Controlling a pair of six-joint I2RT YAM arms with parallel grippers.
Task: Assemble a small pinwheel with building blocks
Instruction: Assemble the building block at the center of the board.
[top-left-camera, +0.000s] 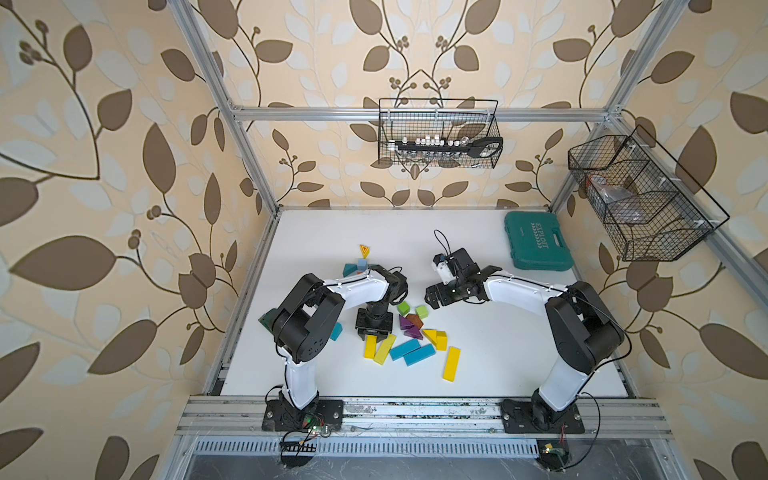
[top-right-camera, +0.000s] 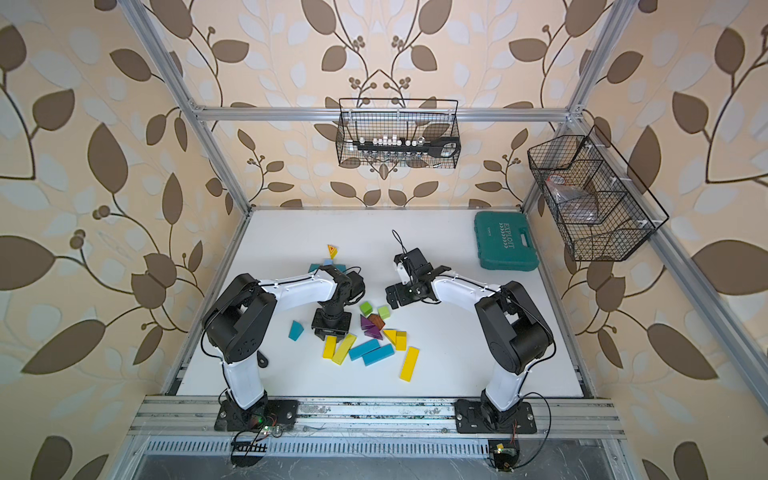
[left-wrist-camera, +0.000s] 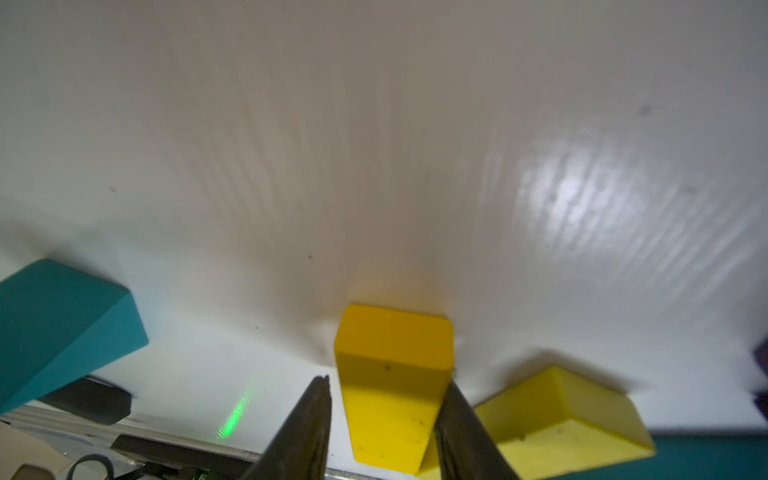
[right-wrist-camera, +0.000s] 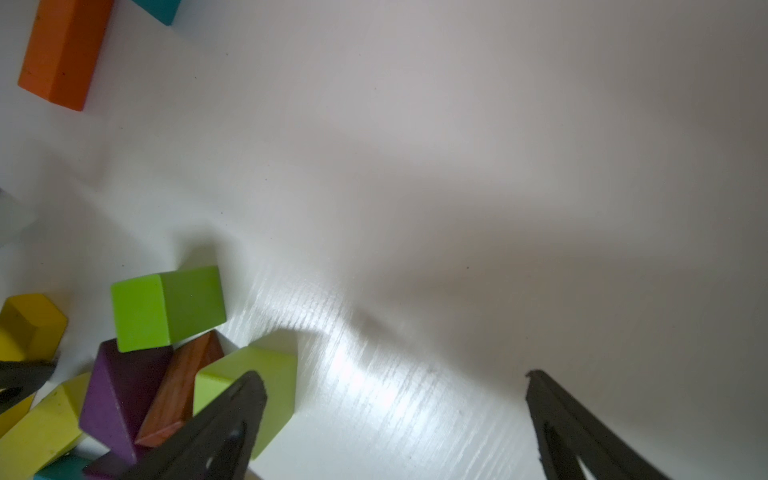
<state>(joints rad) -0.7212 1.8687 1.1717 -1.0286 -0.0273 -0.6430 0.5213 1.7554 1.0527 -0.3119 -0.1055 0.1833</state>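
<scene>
Left fingers (left-wrist-camera: 307, 428), left wrist view: they straddle the end of a yellow bar (left-wrist-camera: 392, 382) lying on the white bench (left-wrist-camera: 374, 145). One finger touches the bar's side and a sliver of bench shows beside the other, so a firm grip cannot be told. A second yellow bar (left-wrist-camera: 557, 419) lies just beside, and a teal block (left-wrist-camera: 62, 328) lies well apart.

Right wrist view: the right fingers (right-wrist-camera: 216, 428) stand wide apart with only bare bench between them. Near one finger lie a green cube (right-wrist-camera: 166, 307), a paler green cube (right-wrist-camera: 249, 386), a purple wedge (right-wrist-camera: 120, 399) and a brown wedge (right-wrist-camera: 183, 390), all touching. An orange bar (right-wrist-camera: 62, 50) lies well apart.

Both top views: the block cluster sits toward 6 o'clock of the bench centre. The left fingers point down at its 9 o'clock edge and the right fingers hang at its 1 o'clock. Two blue bars (top-left-camera: 409, 351) lie at its 6 o'clock side, and a lone yellow bar (top-left-camera: 451, 364) at 4 o'clock. A teal tool case (top-left-camera: 538, 241) occupies the bench's 1 o'clock corner.
</scene>
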